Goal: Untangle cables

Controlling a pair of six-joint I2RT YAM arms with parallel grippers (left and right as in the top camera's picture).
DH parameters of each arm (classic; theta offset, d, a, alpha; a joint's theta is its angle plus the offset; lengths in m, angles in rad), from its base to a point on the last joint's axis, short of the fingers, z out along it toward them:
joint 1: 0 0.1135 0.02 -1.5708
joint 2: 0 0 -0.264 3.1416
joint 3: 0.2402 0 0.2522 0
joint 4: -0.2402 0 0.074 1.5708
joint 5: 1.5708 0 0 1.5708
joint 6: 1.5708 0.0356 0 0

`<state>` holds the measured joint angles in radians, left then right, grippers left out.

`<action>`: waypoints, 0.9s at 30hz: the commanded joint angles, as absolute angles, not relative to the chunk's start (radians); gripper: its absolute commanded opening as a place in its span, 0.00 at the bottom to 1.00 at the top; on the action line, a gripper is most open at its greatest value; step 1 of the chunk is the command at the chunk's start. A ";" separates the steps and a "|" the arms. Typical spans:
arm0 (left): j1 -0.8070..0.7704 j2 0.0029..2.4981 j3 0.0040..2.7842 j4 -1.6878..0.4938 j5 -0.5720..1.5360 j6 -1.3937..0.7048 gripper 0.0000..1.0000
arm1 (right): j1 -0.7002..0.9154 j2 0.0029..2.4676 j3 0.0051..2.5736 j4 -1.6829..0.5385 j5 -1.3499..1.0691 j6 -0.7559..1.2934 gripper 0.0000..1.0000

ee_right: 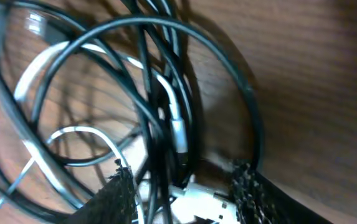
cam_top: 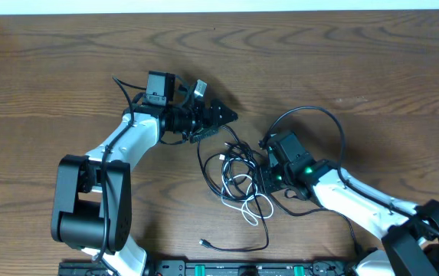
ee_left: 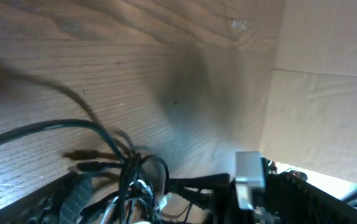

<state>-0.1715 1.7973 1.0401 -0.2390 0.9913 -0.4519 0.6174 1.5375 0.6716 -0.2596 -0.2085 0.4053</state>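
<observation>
The right gripper [ee_right: 184, 193] stands parted astride the cables [cam_top: 238, 175], the left gripper [cam_top: 227, 115] gapes empty just beyond them, and a loop snagging a finger could tighten the knot.

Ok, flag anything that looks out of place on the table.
Only the cables stand out: black and white cords lie looped over each other in a knot on the table, some running through the open right gripper. One black cord trails toward the near edge, ending in a plug. Nothing looks spilled or damaged.
</observation>
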 commanded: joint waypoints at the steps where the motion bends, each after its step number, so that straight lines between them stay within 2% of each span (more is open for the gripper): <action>1: -0.170 1.808 1.044 -0.246 0.975 -0.457 0.96 | 0.624 1.538 0.704 -0.262 -0.163 0.387 0.52; 9: -0.170 1.808 1.044 -0.246 0.975 -0.458 0.96 | 0.631 1.598 0.730 -0.274 -0.158 0.396 0.52; 11: -0.170 1.808 1.044 -0.247 0.975 -0.458 0.96 | 0.631 1.637 0.762 -0.297 -0.138 0.396 0.46; 14: -0.170 1.808 1.044 -0.254 0.975 -0.458 0.96 | 0.631 1.700 0.847 -0.376 -0.113 0.374 0.29; 17: -0.170 1.808 1.044 -0.261 0.979 -0.458 0.96 | 0.631 1.740 0.916 -0.414 -0.022 0.362 0.03; 20: -0.170 1.808 1.044 -0.275 0.979 -0.458 0.94 | 0.623 1.750 0.969 -0.406 0.131 0.361 0.01; 22: -0.170 1.808 1.044 -0.284 0.979 -0.458 0.83 | 0.611 1.744 1.011 -0.399 0.183 0.330 0.01; 23: -0.170 1.808 1.044 -0.284 0.979 -0.458 0.67 | 0.602 1.741 1.039 -0.396 0.184 0.296 0.01; 26: -0.176 1.808 1.044 -0.284 0.986 -0.458 0.35 | 0.578 1.739 1.121 -0.397 0.173 0.266 0.01; 27: -0.185 1.808 1.044 -0.284 0.986 -0.458 0.19 | 0.567 1.739 1.154 -0.397 0.172 0.264 0.01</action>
